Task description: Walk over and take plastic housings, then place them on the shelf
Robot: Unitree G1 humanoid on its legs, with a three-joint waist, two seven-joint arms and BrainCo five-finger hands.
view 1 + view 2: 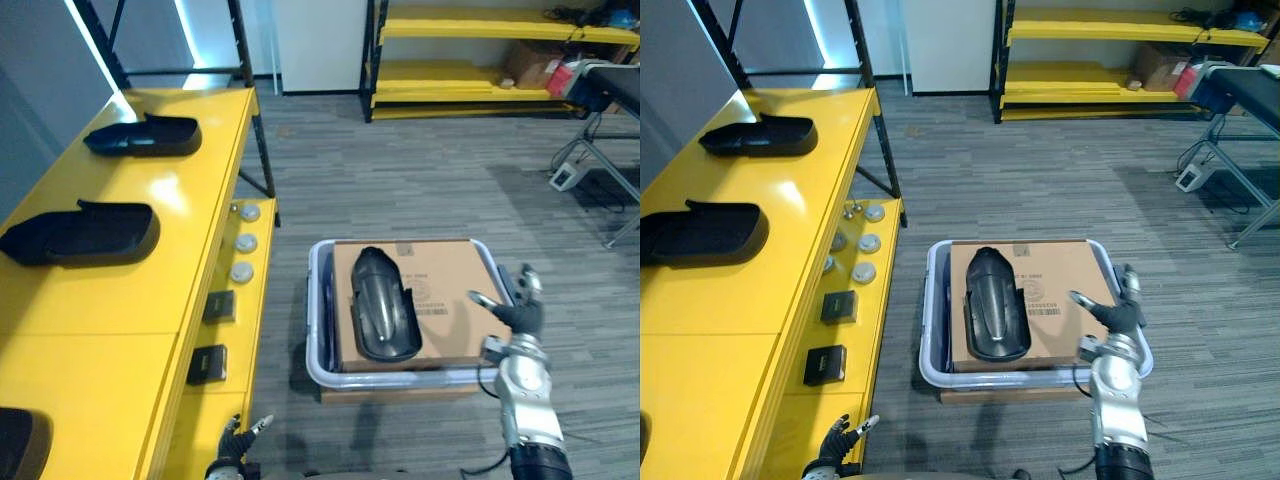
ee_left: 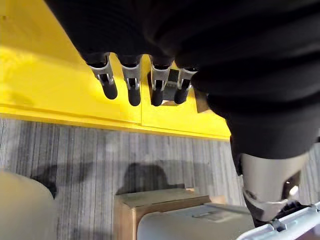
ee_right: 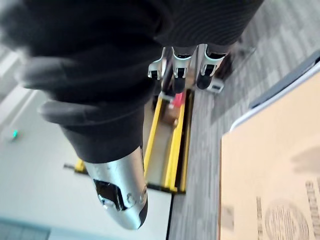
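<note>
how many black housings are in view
4: far housing, middle housing and a cut-off near housing on the yellow shelf; boxed housing on the cardboard box. More may be hidden.

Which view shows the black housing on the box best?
The right eye view: the black housing lies whole, uncovered, on the cardboard box. The left eye view shows it similarly; the right wrist view, bare cardboard.

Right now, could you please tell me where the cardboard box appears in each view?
Left eye view: cardboard box, lower centre, under the black housing.
Right eye view: lower centre, housing on top.
Left wrist view: a tan box on the grey floor; cannot tell whether it is this one.
Right wrist view: its printed top, beside that floor.
Shared landmark: the grey floor.
</note>
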